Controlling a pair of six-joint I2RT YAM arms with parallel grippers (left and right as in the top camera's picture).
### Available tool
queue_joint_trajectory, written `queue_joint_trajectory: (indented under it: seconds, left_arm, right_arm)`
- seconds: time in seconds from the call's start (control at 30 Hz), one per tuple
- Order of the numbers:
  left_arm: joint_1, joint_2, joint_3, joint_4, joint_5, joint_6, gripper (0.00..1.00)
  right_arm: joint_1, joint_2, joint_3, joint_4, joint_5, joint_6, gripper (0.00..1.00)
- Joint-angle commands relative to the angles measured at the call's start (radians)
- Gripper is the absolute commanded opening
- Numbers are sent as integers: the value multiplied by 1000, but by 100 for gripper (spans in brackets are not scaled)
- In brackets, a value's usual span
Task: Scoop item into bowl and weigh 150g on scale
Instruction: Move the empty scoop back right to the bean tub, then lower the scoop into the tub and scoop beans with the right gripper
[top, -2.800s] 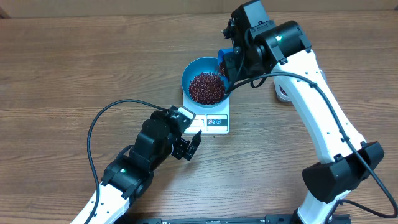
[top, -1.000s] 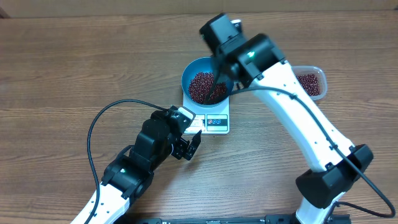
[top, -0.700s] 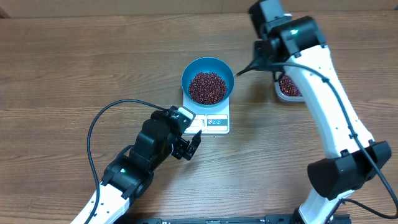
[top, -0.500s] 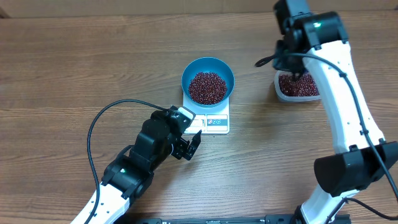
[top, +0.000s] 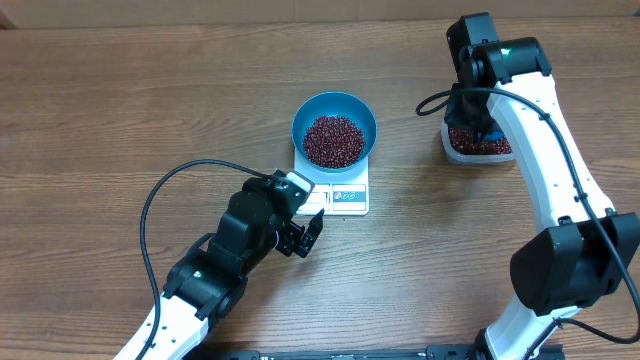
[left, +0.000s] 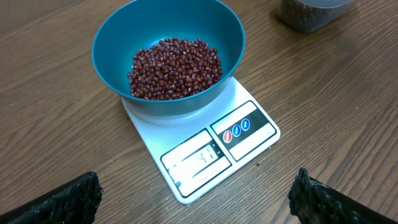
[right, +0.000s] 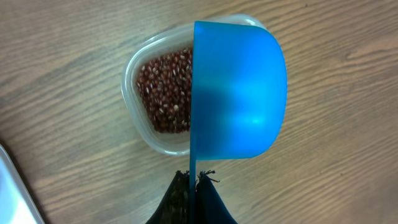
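Scoop (right: 239, 93): blue, pinched by its thin handle in the right gripper (right: 193, 186), whose jaws are closed tight on it. Its cup hangs over the right half of the tub (right: 134, 68).
Change: a moment ago this scoop was tipped over the bowl (top: 297, 128). The right arm has since swung away to the tub near the far right edge of the table (top: 120, 90).
Meaning: one load looks delivered and the arm is back at the supply, so I judge that another scoop is coming and the target weight is not yet reached.
Beans (left: 175, 67): a heap fills the bowl's bottom, and more lie in the tub.
Bowl and scale: the bowl sits on the scale (left: 211, 155), about the middle of the table, towards its far edge. Neither has shifted.
Left gripper (top: 303, 238): jaws spread wide, holding nothing, parked just by the scale's near left corner, unmoved.
Display (left: 199, 155): lit digits, too faint and slanted to read with confidence.
Hidden: from overhead, the right wrist covers the scoop and part of the tub. From the right wrist, only the cup's outer side shows, so I cannot tell whether it holds any beans. The left fingers, all but their tips, are cut off at the lower corners of the left wrist view.
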Motion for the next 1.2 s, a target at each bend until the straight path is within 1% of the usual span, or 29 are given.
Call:
queue_joint_trajectory:
  seconds: [0.0,0.23,0.47,0.67,0.93,1.17]
  left_arm:
    - [7,5,-1,3,-10,12,100]
    - [7,5,-1,3,-10,12,100]
    - [7,5,-1,3,-10,12,100]
    - [7,5,-1,3,-10,12,100]
    - [7,5,-1,2,-10,12,100]
    - [6,5,-1,-67,-10,12,100]
  right_arm:
    - [-3,-26,-13,28,21,8,4]
    - [-3,-24,-110,115,21,8,4]
    - [-3,-24,-151,121,21,8,4]
    - [-3,-24,-219,180,20,8,4]
    - [-3,-24,-255,242,-23,8,4]
    - [-3,-24,-261,257,-48,4,4]
